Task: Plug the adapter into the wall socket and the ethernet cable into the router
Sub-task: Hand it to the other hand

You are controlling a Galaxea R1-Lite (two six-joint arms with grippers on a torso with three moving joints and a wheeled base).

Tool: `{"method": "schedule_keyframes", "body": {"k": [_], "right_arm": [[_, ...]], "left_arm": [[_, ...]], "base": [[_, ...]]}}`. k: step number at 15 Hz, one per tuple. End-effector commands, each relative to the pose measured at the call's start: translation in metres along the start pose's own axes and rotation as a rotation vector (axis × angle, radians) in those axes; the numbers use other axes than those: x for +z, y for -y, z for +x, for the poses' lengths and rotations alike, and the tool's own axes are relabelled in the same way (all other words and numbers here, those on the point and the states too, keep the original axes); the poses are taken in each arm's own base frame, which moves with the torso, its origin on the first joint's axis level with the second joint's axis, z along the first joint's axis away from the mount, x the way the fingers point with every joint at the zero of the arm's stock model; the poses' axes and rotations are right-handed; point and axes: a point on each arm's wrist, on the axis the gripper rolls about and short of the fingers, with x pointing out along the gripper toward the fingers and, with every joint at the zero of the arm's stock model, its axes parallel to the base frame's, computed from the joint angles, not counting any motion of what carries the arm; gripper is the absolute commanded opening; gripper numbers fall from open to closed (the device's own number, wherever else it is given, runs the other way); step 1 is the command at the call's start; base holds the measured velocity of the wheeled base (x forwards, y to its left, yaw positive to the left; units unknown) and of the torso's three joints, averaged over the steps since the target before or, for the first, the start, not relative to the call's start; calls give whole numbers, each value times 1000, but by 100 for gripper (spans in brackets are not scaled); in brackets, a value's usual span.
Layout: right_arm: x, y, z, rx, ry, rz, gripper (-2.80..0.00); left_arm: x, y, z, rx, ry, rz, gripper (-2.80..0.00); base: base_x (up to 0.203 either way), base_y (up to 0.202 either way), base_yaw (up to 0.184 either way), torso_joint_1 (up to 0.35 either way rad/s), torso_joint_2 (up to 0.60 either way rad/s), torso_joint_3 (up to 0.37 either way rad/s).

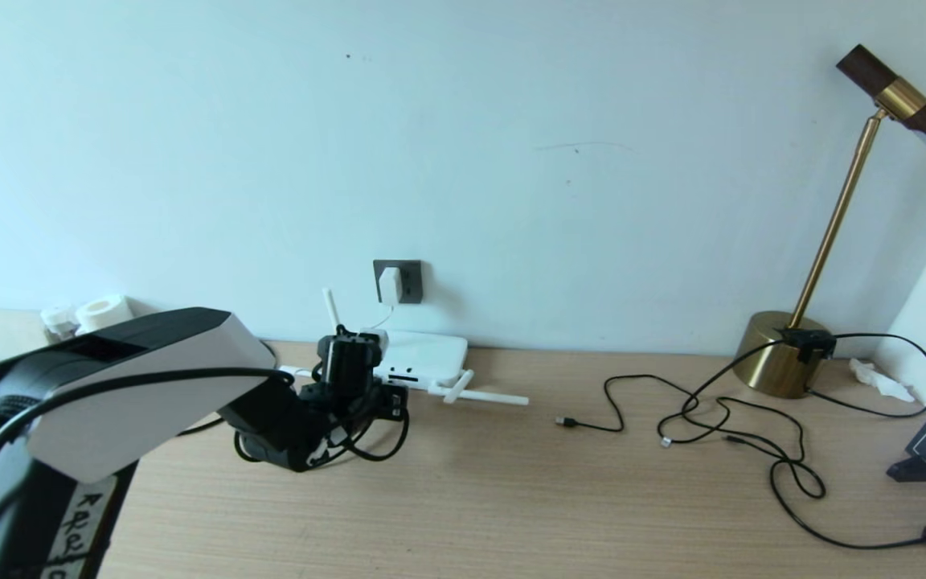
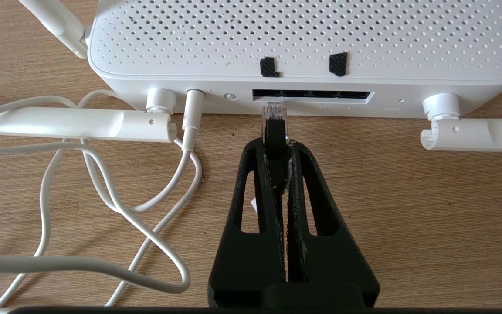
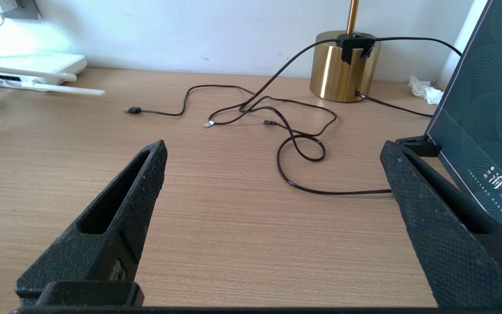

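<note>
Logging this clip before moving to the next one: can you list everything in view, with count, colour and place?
adapter: 1, white, plugged into the wall socket
wall socket: 1, dark grey, on the wall above the router
router: 1, white, on the desk against the wall, one antenna upright, the others folded down
white cord: 1, looped on the desk, plugged into the router's front
ethernet cable: 1, black with clear plug, plug tip just at the port slot
thin cables: several, black, strewn on the desk's right
lamp: 1, brass, right rear
tissue: 1, white, beside the lamp
dark board: 1, teal, far right
desk: 1, wood
left claw: shut on the ethernet cable, before the router
right claw: open, over the desk's right
</note>
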Motion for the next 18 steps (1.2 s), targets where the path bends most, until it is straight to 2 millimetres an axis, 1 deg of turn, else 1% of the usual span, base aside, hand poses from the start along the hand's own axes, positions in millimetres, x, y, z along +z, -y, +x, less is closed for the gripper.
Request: {"method": "schedule_keyframes", "body": {"k": [1,18], "right_arm": [[-3,0,1,0,-13,-1,0],[-3,0,1,0,-12,-1,0]], "left_arm": [[0,0,1,3,4,-2,-280],[2,0,-1,3,9,-2,-280]], "base": [[0,0,0,0,0,0],[0,0,0,0,0,0]]}}
